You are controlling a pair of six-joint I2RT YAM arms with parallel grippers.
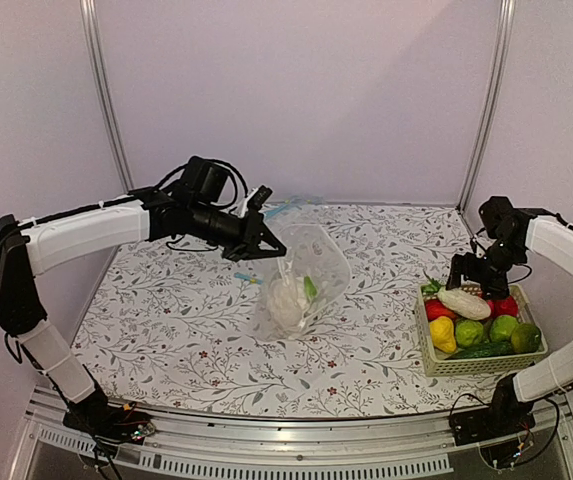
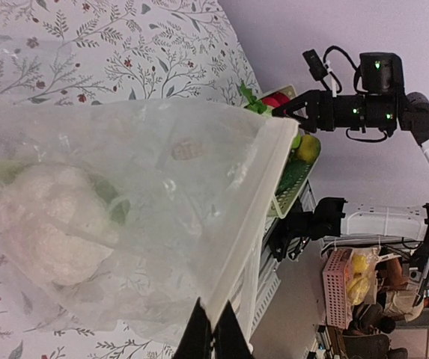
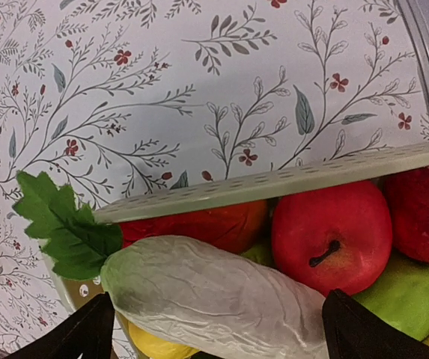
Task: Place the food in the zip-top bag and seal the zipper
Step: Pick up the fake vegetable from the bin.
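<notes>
Cauliflower (image 1: pixel 286 298), white and lumpy, shows through clear, crinkled zip-top bag (image 1: pixel 328 262).

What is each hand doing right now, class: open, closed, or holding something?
Left hand: closed, pinching the mouth edge of the zip-top bag.
Right hand: open, holding nothing, poised over the white radish.

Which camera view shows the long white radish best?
The right wrist view: the radish lies across the lower middle, leaves visible. The top view shows it small in the basket; the left wrist view shows only its leaves.
</notes>
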